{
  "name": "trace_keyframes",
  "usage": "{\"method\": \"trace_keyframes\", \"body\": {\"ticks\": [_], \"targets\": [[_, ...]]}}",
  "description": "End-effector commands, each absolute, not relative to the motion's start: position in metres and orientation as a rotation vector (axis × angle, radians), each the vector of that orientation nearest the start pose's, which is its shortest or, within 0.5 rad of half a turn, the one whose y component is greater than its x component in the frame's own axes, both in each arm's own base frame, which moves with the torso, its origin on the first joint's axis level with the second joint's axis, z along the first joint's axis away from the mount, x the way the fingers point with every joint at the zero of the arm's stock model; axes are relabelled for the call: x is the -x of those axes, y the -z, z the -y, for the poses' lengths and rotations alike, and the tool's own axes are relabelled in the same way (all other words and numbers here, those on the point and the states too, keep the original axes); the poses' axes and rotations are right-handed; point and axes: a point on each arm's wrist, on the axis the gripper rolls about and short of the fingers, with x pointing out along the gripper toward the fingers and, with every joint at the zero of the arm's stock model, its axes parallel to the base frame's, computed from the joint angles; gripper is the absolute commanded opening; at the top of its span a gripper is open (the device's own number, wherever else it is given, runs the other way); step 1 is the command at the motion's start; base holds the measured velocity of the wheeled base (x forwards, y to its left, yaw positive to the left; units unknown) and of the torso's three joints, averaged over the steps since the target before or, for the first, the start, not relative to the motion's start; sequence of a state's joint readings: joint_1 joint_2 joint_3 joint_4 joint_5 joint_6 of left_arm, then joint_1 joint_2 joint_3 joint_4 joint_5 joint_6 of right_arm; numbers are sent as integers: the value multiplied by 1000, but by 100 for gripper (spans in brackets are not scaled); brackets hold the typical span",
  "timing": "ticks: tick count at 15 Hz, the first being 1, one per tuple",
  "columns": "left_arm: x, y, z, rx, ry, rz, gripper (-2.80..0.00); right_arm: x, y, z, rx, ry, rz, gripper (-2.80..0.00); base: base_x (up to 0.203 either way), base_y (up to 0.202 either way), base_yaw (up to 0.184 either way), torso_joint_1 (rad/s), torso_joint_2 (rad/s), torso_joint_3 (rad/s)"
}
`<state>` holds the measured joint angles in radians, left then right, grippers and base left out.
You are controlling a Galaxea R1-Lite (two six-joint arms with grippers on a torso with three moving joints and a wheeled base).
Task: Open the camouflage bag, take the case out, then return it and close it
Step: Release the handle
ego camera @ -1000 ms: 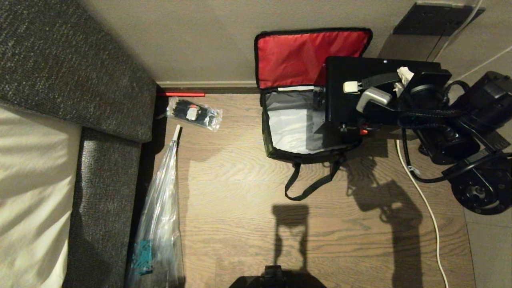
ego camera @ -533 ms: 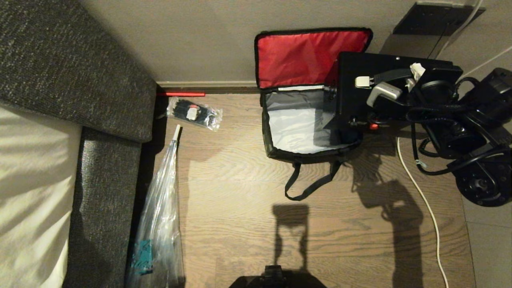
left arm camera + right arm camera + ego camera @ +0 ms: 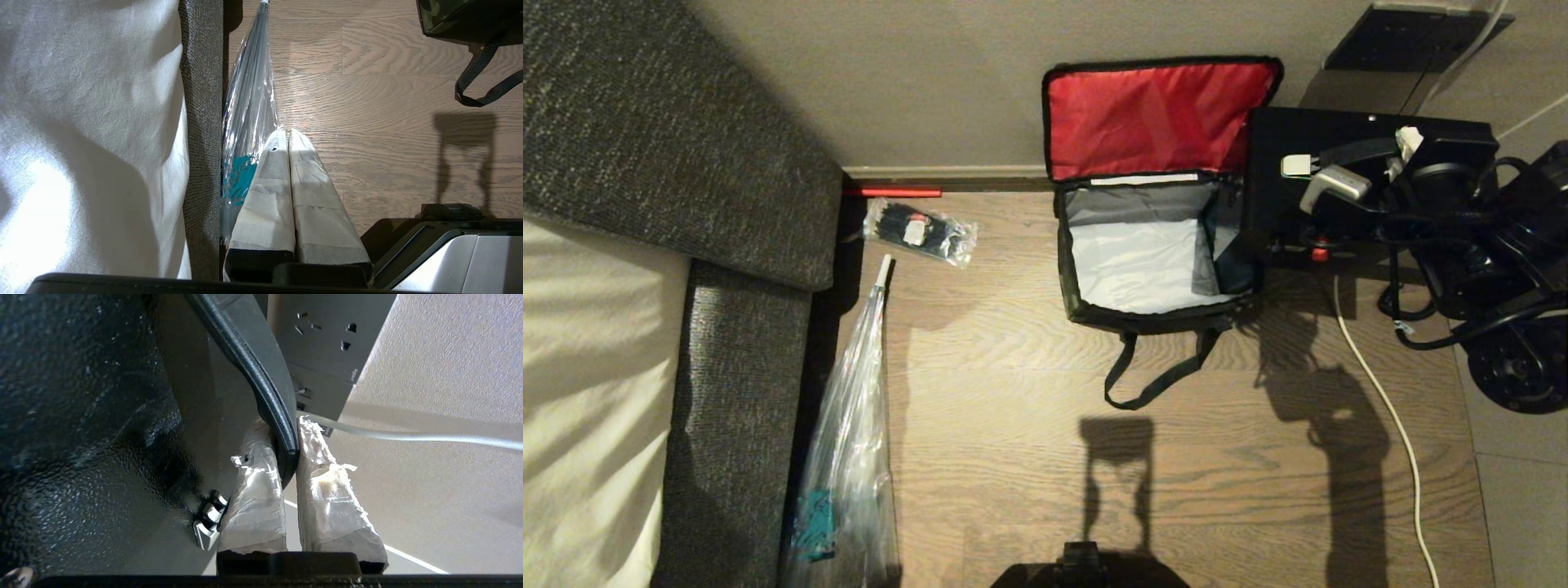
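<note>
Head view cuts the right arm off at the picture's right edge, and the arm's black links and cables cover much of the flat black rectangular hard case (image 3: 1278, 192) it carries, so the right gripper (image 3: 1401, 151) shows only as a scrap of pale tape among dark parts. The case hangs clear of the floor just beside the right wall of the boxy green-camouflage soft bag (image 3: 1147, 245), its near edge overlapping that wall's rim. The bag stands open on the wooden floor (image 3: 1029, 457) against the wall, its red-lined lid (image 3: 1152, 114) propped upright, its silver-grey interior bare, and a black strap handle (image 3: 1152, 380) trailing toward the robot. The camouflage cloth itself is hardly visible from above.

In the right wrist view the two tape-wrapped fingers (image 3: 255, 498) are clamped on the case's thin black handle (image 3: 265, 392), which passes between them with only that strip keeping them apart; the speckled glossy case body (image 3: 81, 416) fills one side, and a grey wall socket plate (image 3: 322, 343) with a pale cable sits behind.

The left gripper (image 3: 289, 134) hangs parked above the floor beside a long clear plastic bag (image 3: 249, 102) and a grey-edged sofa (image 3: 202, 122), its taped fingers pressed together and holding nothing.

A small clear packet of dark items (image 3: 919, 231) lies near the skirting, well apart from the bag.
</note>
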<state>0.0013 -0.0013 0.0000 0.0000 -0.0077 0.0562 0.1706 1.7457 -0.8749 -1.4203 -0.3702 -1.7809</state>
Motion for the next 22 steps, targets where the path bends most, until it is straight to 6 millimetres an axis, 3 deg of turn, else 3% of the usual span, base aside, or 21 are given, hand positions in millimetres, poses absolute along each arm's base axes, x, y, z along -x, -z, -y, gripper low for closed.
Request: {"method": "trace_keyframes", "body": {"ticks": [1, 22], "targets": [[23, -75, 0, -57, 6, -1, -280, -308, -263, -39, 1595, 622, 190, -280, 0, 0, 0, 0, 0, 0], [23, -75, 0, -56, 6, -1, -280, -309, -265, 7, 1605, 746, 79, -280, 0, 0, 0, 0, 0, 0]]}}
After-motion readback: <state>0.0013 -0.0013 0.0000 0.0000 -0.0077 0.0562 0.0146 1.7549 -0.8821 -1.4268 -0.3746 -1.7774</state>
